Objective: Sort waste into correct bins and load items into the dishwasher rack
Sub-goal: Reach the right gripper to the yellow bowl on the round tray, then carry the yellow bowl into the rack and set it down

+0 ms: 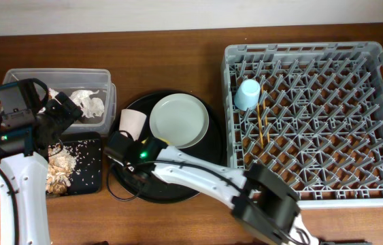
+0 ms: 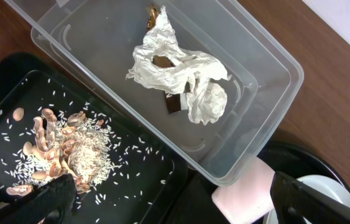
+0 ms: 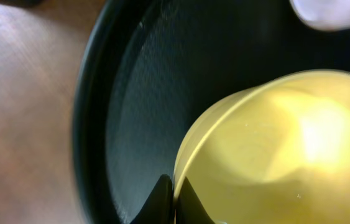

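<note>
As the right tool (image 3: 173, 199) pinches shut on the rim of the yellow bowl (image 3: 274, 149), that's a thin-edge grip, ready to lift!
The bowl sits in the round black tray (image 3: 131, 93) mid-table, with the rack (image 1: 300, 49) waiting by the right edge. Overhead, the arm hides that pinch; only the right wrist view shows it. The left tool (image 2: 178, 200) hangs wide open and empty over the clear tub (image 2: 274, 81) near the left edge.
</note>
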